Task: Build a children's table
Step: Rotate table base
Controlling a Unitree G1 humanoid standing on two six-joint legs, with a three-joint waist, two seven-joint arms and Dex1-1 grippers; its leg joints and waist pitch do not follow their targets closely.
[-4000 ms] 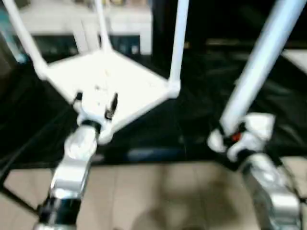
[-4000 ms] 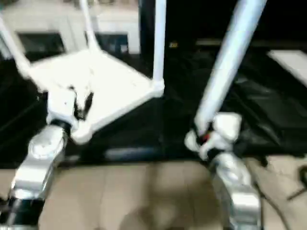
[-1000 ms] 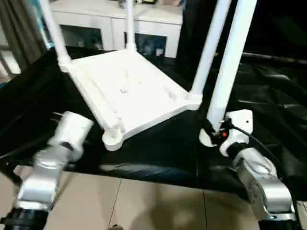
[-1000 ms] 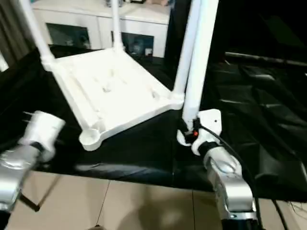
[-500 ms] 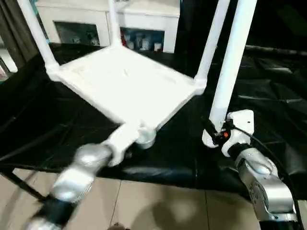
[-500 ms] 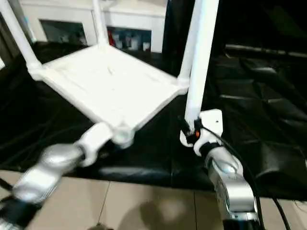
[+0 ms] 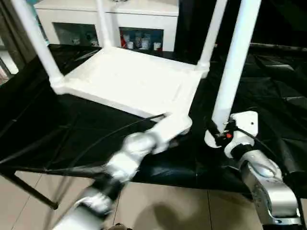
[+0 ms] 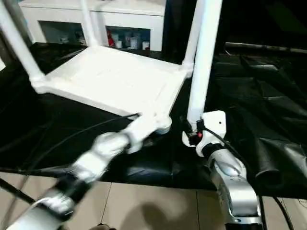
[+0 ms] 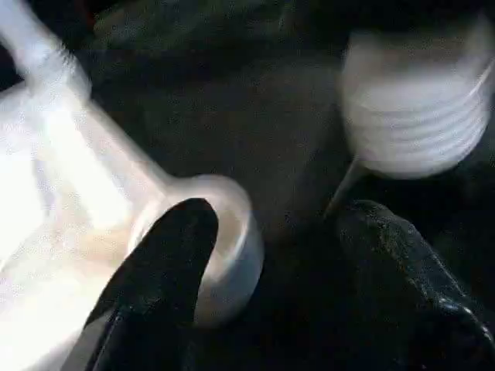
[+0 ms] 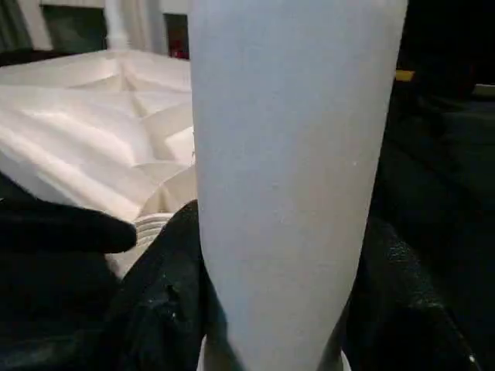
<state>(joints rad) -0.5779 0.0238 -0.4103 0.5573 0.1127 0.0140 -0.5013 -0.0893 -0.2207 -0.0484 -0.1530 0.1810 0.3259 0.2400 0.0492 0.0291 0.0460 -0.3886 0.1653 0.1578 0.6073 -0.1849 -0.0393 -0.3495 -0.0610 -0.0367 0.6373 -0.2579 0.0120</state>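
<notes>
Left gripper (image 9: 263,255) swung to table (image 7: 129,79) socket, open; right gripper (image 10: 271,309) grips leg (image 7: 235,62); black drape (image 7: 268,81).

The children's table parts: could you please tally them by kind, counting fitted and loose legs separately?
Table top: 1
Fitted legs, standing in the top's corner sockets: 3
Loose leg, held in the right tool: 1
Total: 5
</notes>
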